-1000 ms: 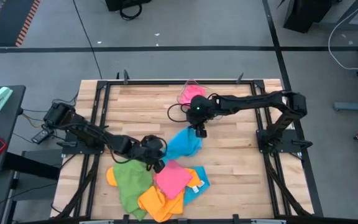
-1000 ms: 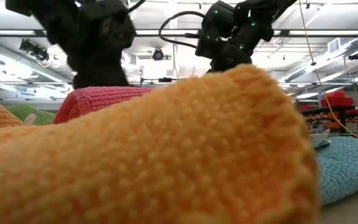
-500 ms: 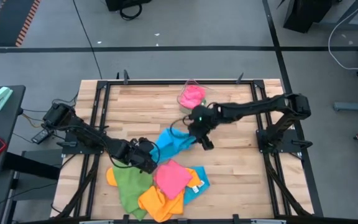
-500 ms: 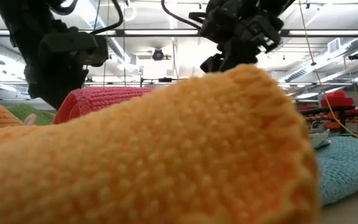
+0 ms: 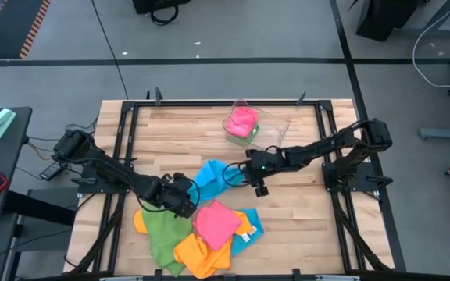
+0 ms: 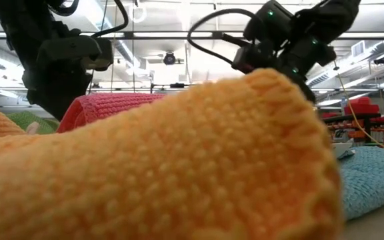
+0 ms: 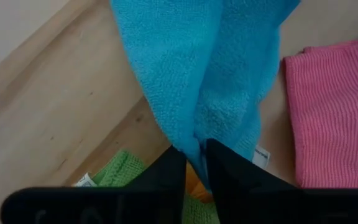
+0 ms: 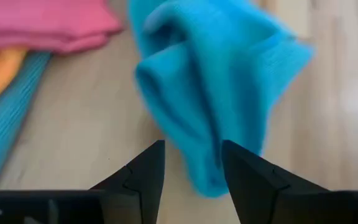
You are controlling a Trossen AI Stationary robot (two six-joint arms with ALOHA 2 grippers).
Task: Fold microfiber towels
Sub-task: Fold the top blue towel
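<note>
The left gripper (image 7: 194, 163) has its two dark fingers almost together on a hanging fold of the blue towel (image 7: 210, 74), so it pinches this towel at its lower edge. In the high view the left gripper (image 5: 184, 197) is just beside the blue towel (image 5: 212, 176), on the side toward the pile of towels at the near edge of the table. The right gripper (image 8: 191, 163) has its fingers clearly apart, and the bunched blue towel (image 8: 219, 93) lies between and beyond them; I cannot tell if the fingers touch it. In the high view the right gripper (image 5: 250, 173) is at the opposite side of the blue towel from the left one. Next to the blue towel, on the near side, lies a pink towel (image 5: 216, 222), with a green towel (image 5: 165, 230) and an orange towel (image 5: 198, 255) around it, and a paler blue towel (image 5: 248, 229) partly under the pink one. On the far side of the blue towel, another pink cloth (image 5: 241, 121) sits inside a clear plastic tray (image 5: 269, 129) on the wooden table (image 5: 303, 211).
</note>
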